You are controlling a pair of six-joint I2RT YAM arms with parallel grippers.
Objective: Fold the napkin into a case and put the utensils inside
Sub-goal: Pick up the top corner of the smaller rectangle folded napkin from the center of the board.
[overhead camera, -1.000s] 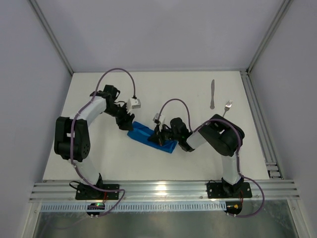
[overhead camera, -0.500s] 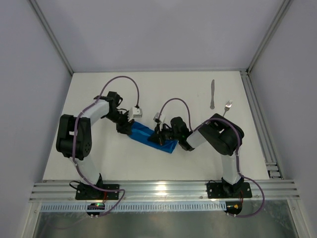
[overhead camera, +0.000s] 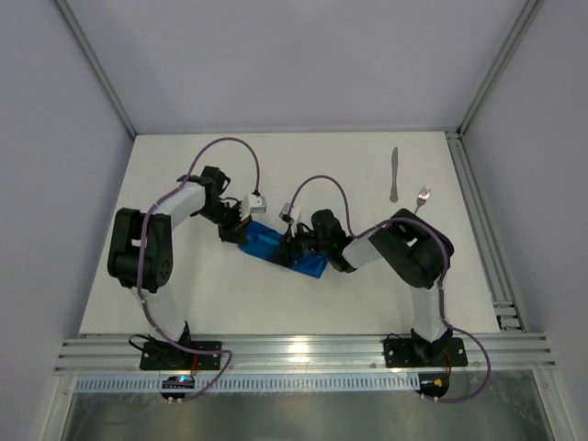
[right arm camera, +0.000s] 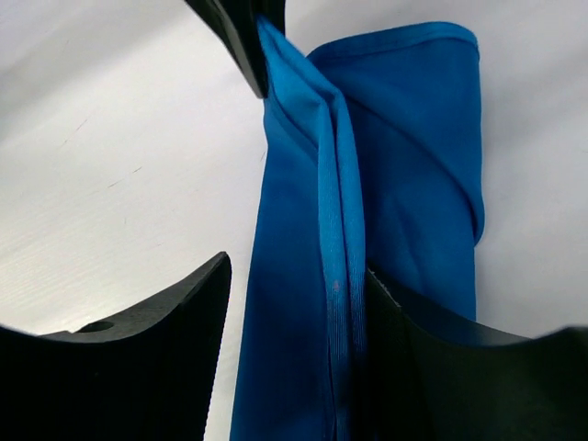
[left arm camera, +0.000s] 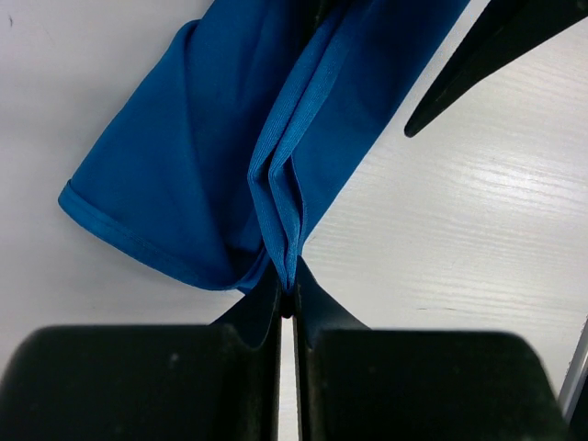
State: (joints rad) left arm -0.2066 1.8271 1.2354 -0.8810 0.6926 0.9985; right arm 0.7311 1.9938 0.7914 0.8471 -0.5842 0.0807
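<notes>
The blue napkin (overhead camera: 276, 248) lies folded into a narrow strip at the table's middle. My left gripper (overhead camera: 241, 231) is shut on the layered edge at its left end; the left wrist view shows the fingertips (left arm camera: 288, 276) pinching the napkin (left arm camera: 211, 138) folds. My right gripper (overhead camera: 296, 246) stands open over the strip's right part. In the right wrist view its fingers (right arm camera: 165, 340) straddle the napkin (right arm camera: 404, 138), the right one against the cloth. The knife (overhead camera: 393, 173) and fork (overhead camera: 422, 199) lie at the far right, apart from both grippers.
A metal rail (overhead camera: 478, 220) runs along the table's right edge, close to the fork. The frame rail (overhead camera: 294, 351) carrying both arm bases crosses the near edge. Grey walls close in the left, far and right sides.
My left gripper has come down to the strip's left end and shut on its edge. My right gripper has opened and let go of the cloth. The strip has kept about the same length.
</notes>
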